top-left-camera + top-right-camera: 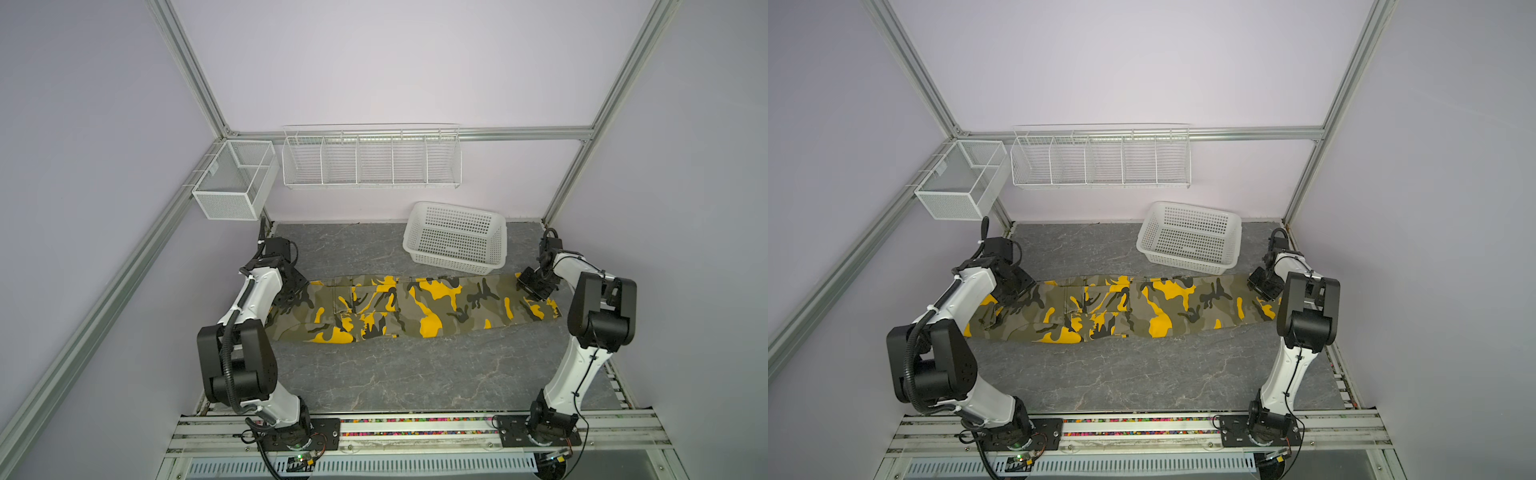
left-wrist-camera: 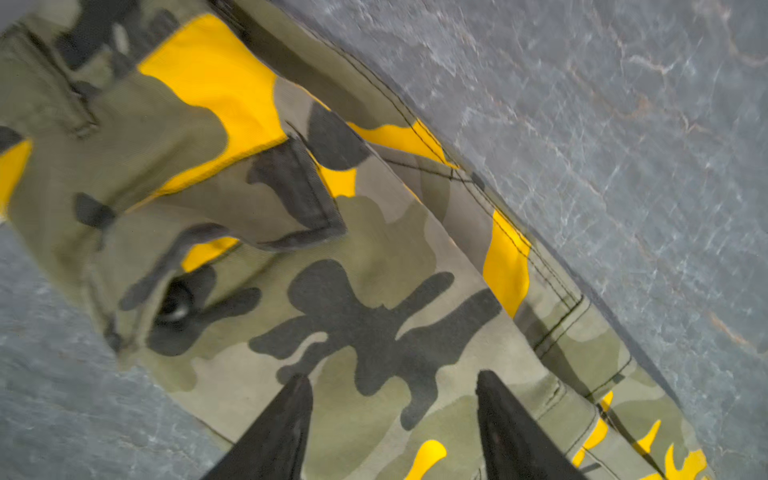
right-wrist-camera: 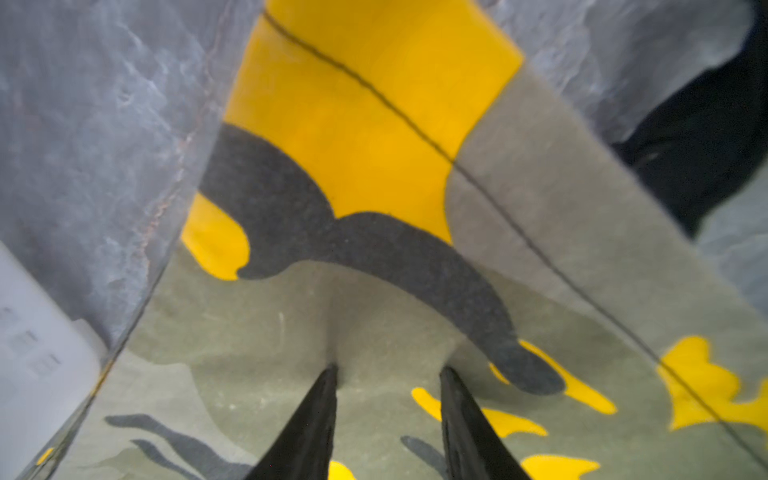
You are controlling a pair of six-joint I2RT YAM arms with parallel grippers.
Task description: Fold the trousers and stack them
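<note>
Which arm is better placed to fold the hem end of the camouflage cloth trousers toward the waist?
Likely right: the right gripper is open at the hem end of the trousers; the left gripper is open over the waist.

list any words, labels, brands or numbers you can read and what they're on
None can be read.
The trousers show only camouflage print, no lettering.
A small tag on the hanging mesh basket is too small to read.
The white plastic basket shows no label.
</note>
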